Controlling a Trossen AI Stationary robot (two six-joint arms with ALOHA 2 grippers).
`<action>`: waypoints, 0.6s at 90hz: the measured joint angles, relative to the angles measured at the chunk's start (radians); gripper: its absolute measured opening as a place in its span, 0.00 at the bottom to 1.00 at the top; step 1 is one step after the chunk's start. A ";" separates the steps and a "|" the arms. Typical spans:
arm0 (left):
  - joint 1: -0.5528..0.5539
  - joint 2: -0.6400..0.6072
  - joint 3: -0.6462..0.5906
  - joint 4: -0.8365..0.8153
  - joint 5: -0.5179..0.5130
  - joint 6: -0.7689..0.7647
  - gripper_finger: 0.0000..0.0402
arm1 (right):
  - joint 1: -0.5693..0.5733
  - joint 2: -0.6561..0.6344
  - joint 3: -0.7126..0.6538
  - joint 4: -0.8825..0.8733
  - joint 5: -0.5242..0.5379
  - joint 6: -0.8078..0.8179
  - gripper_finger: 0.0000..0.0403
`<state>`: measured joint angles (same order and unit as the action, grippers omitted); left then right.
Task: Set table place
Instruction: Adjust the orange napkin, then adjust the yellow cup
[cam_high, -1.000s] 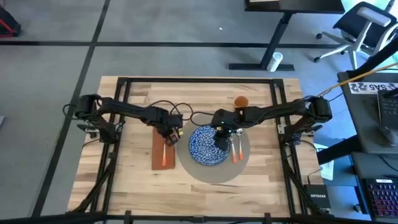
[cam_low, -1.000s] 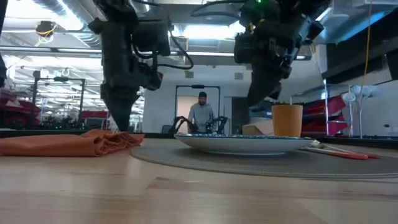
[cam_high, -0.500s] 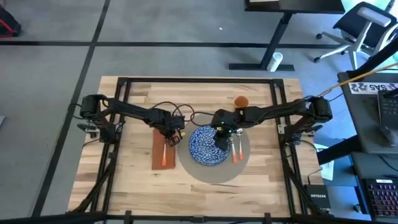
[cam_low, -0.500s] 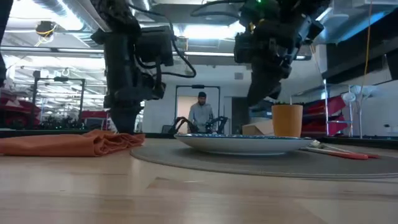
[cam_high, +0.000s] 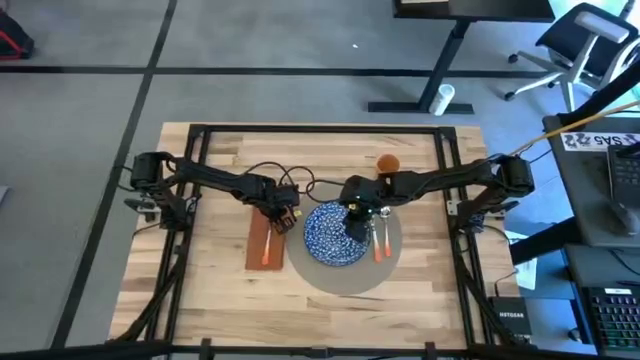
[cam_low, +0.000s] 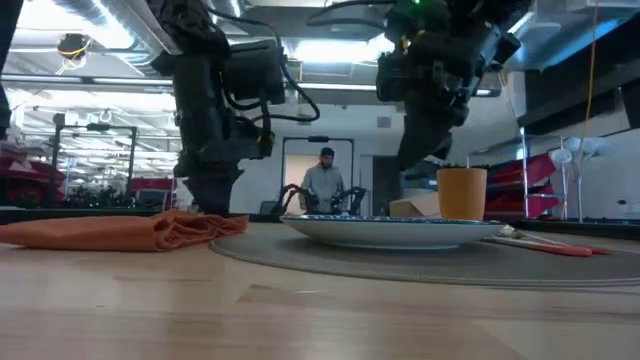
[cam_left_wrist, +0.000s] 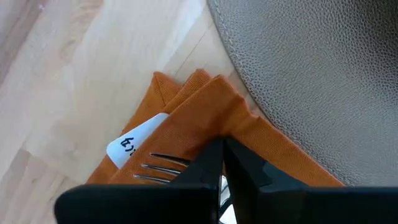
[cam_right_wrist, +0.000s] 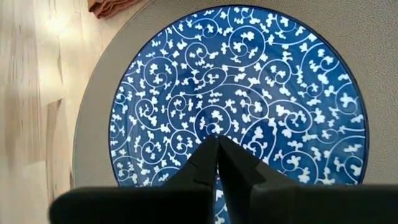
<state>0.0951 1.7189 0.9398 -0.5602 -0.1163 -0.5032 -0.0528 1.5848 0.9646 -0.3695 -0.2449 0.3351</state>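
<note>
Around the middle of the table (cam_high: 210, 290) sits the place (cam_high: 345, 275), a big round grey-beige mat, with a blue patterned plate (cam_high: 333, 234) on it and orange-handled cutlery (cam_high: 378, 243) lying at the plate's 3 o'clock. An orange cup (cam_high: 388, 162) stands off the mat at about 1 o'clock. At 9 o'clock, just beside the mat edge, there's a rust-orange napkin (cam_high: 262, 241) with a fork (cam_left_wrist: 163, 168) lying on it; the left gripper (cam_left_wrist: 222, 163) is right down over that napkin, fingers pressed together. A white tag (cam_left_wrist: 135, 144) pokes out of the napkin folds, with big dark handwriting on it, not clear enough to read. The right gripper (cam_right_wrist: 217, 158) hangs over the plate, fingers together too, holding nothing. Way back in the low view a person (cam_low: 324, 184) stands in a doorway.
</note>
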 joint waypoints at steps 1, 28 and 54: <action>0.001 0.000 0.000 0.000 0.000 -0.002 0.00 | 0.000 0.000 0.000 0.000 -0.001 0.000 0.00; 0.039 -0.066 0.017 -0.010 0.005 -0.016 0.00 | 0.000 0.000 0.086 -0.086 0.020 -0.019 0.00; 0.052 -0.168 0.073 0.001 0.002 0.006 0.00 | -0.023 -0.001 0.349 -0.546 0.238 -0.221 0.00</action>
<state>0.1468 1.5512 1.0125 -0.5588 -0.1143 -0.4976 -0.0761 1.5837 1.3135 -0.9152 -0.0068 0.1142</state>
